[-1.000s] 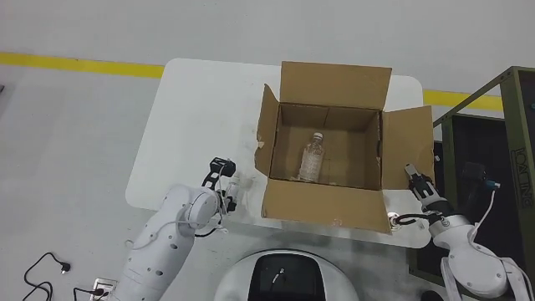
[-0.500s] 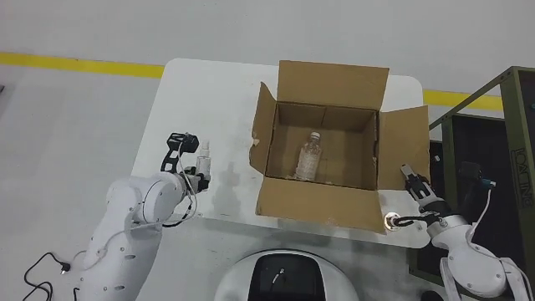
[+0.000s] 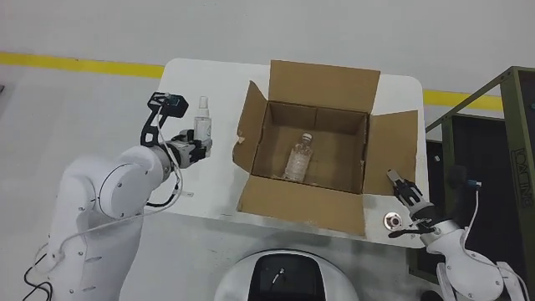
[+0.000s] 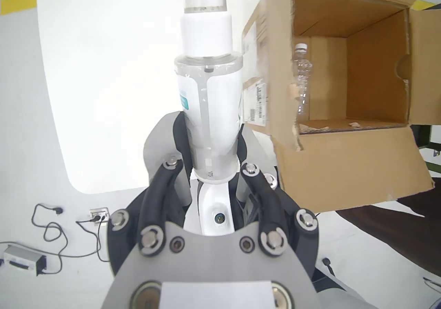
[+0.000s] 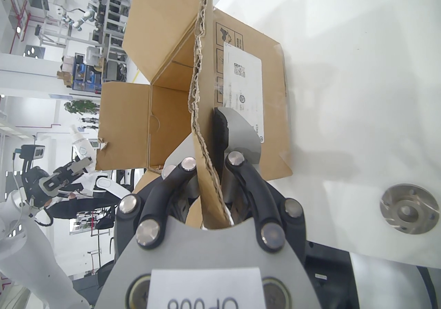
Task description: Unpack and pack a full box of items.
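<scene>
My left gripper [image 3: 194, 146] [image 4: 210, 138] is shut on a clear spray bottle [image 3: 201, 119] [image 4: 206, 93] with a white collar, held tilted over the table to the left of the box. The open cardboard box [image 3: 301, 205] [image 4: 344, 165] stands mid-table, and a clear water bottle [image 3: 297, 157] [image 4: 303, 79] lies inside it. On the box's right side, my right gripper [image 3: 398, 186] [image 5: 206, 141] is shut on the edge of the right flap [image 3: 393, 146] [image 5: 203, 82], one finger on each face.
The white table [image 3: 192, 84] has bare room left of the box. A round metal fitting [image 3: 391, 220] [image 5: 404, 208] sits in the tabletop near the right gripper. A dark green rack [image 3: 501, 134] stands past the table's right edge.
The left arm swung left and away from the box's front-left corner, carrying the spray bottle. The box slid left and turned slightly, the right gripper moving with its flap.
</scene>
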Motion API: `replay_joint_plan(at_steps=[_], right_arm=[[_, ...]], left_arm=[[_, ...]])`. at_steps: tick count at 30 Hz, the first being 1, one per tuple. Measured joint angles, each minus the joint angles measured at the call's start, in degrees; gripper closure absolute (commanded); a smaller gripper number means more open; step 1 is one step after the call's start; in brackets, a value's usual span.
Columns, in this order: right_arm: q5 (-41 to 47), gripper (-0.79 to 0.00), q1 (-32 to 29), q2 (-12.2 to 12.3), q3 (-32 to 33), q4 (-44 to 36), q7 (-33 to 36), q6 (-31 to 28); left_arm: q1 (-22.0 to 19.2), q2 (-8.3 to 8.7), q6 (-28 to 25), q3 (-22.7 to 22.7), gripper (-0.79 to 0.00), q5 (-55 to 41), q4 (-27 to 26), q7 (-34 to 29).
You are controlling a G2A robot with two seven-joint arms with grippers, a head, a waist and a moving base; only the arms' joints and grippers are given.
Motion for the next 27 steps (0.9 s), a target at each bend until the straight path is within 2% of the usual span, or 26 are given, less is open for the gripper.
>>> replay_joint_plan(at_steps=[18, 22, 27], right_arm=[[0.46, 0.000, -2.28, 0.25, 0.85, -1.12, 0.31, -1.32], [0.11, 0.000, -2.55, 0.29, 0.81, -1.10, 0.08, -1.34], [0.14, 0.000, -3.00, 0.32, 0.90, -1.33, -0.27, -1.27]], left_arm=[[-10.36, -0.19, -0.10, 8.31, 0.000, -10.91, -3.15, -1.38], [-12.25, -0.35, -0.39, 9.73, 0.000, -17.79, -1.55, -1.86], [-13.97, -0.42, -0.26, 11.19, 0.000, -22.03, -0.32, -2.60]])
